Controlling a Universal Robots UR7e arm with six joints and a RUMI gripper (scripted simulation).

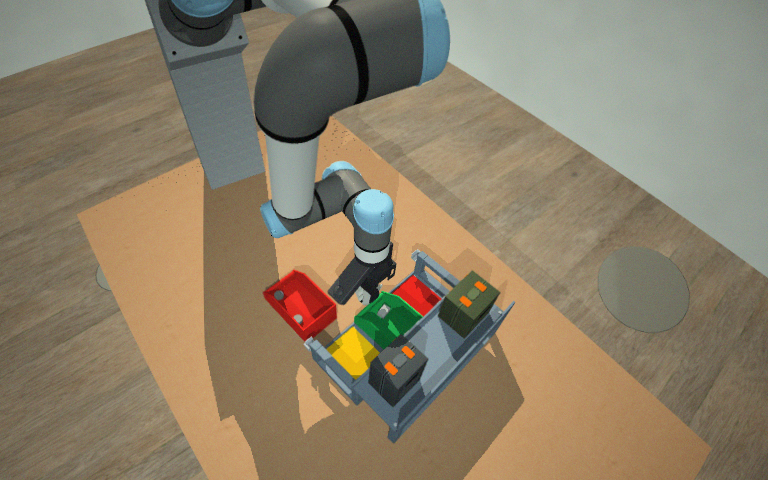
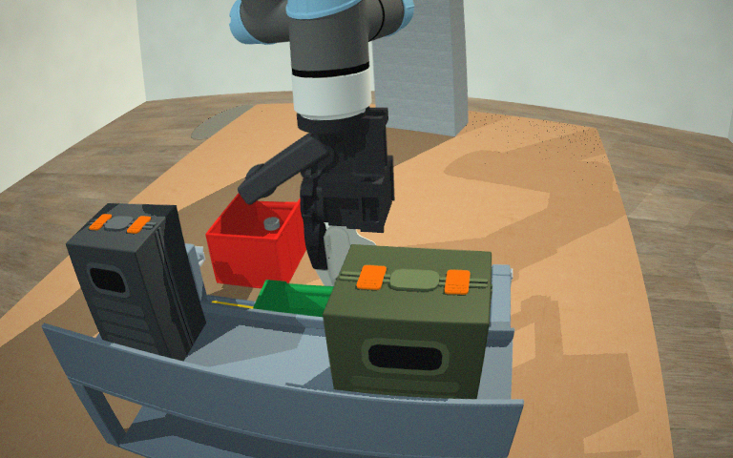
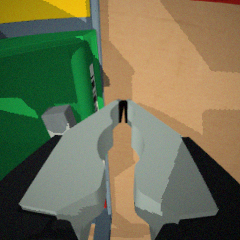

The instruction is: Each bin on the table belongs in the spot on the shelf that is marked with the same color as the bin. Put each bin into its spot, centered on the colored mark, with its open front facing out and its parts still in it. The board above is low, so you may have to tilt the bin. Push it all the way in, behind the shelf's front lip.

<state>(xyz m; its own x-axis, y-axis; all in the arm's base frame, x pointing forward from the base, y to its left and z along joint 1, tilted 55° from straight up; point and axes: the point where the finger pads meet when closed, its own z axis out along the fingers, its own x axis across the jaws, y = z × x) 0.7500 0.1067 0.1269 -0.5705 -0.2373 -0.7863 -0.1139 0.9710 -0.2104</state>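
Observation:
The green bin (image 1: 370,322) (image 2: 291,300) (image 3: 30,80) sits in the shelf (image 1: 441,333) (image 2: 303,410) between the yellow mark (image 1: 351,350) (image 3: 45,10) and the red mark (image 1: 416,294). A grey part (image 1: 384,310) (image 3: 57,119) lies in it. Its open front edge reaches the shelf's front lip; whether it is behind the lip is unclear. The green mark is hidden. My gripper (image 2: 327,278) (image 3: 123,101) is shut and empty, just outside the green bin's front. The red bin (image 1: 311,300) (image 2: 242,259) stands upright on the table left of the gripper in the top view, with grey parts inside.
A dark grey case (image 1: 396,370) (image 2: 115,248) and an olive case (image 1: 467,308) (image 2: 410,313) stand on the shelf's upper board. The shelf's end frames rise beside the yellow and red marks. The red bin stands close to the yellow end of the shelf.

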